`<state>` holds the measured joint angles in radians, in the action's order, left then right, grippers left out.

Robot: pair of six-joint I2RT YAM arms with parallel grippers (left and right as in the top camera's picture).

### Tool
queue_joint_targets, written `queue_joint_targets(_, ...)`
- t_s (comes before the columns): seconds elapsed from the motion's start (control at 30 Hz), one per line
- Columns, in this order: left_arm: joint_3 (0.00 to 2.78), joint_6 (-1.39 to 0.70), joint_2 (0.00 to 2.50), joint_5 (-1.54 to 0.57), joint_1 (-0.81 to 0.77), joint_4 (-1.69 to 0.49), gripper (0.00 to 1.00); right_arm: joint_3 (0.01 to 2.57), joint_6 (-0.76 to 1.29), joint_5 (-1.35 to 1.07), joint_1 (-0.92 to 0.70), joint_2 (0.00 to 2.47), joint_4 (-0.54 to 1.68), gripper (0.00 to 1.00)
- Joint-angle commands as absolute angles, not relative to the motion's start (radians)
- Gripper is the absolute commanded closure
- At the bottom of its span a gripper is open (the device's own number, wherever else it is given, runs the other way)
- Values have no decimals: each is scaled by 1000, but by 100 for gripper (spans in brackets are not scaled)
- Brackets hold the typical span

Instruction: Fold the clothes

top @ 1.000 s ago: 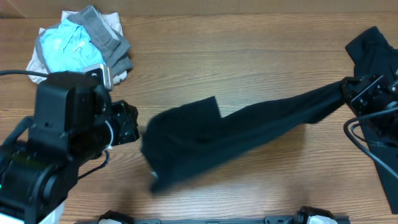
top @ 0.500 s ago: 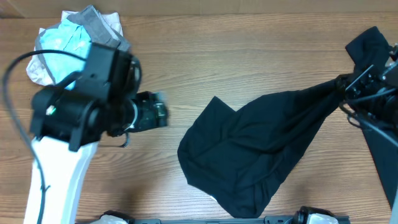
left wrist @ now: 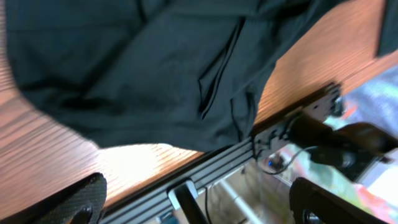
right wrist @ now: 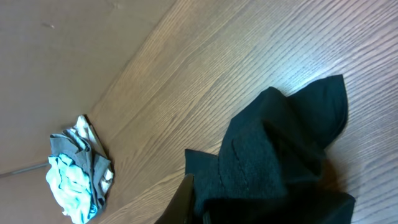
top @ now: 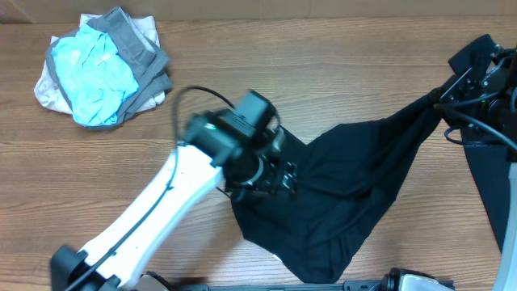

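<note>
My left gripper (top: 284, 176) now hangs over the left edge of the black garment (top: 347, 194), out in the middle of the wooden table (top: 323, 73). A second ago it was far over on the left with the cloth dropping loose, held only by the right gripper. Half a second ago it had let go and was swinging inward. In the left wrist view its fingers (left wrist: 74, 200) stand wide apart with nothing between them. Below them I see rumpled black cloth, bare wood and the black rail (left wrist: 236, 163) along the table's near edge.

The garment lies where it slumped half a second ago, a loose heap right of centre, narrowing to a taut strip that rises toward the right gripper (top: 454, 90). That gripper has shifted a little and stays clamped on the bunched end of the cloth (the right wrist view shows the wad close below the camera, though the fingertips are mostly buried, so the exact bite is hard to read).

The light-blue and grey bundle (top: 101, 69) at the far left corner, partly hidden by the arm before, is now in full view. A second black garment (top: 489, 190) lies at the right edge.
</note>
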<state>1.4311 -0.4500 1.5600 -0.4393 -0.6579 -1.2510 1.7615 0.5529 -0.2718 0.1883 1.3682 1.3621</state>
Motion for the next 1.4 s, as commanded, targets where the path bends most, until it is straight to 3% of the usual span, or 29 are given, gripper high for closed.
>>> queue_joint_targets(0.0,1359,-470,1631,-461,-719,-1180,3,1782,546,-263,192,1360,1355,96)
queue_joint_targets(0.5,1343,-475,1901,-419,-895,-941,7,1782,522,-199,192,1360,1370,96)
queue_joint_targets(1.37,1344,-498,2006,-455,-1015,-905,18,1782,519,-199,192,1360,1367,96)
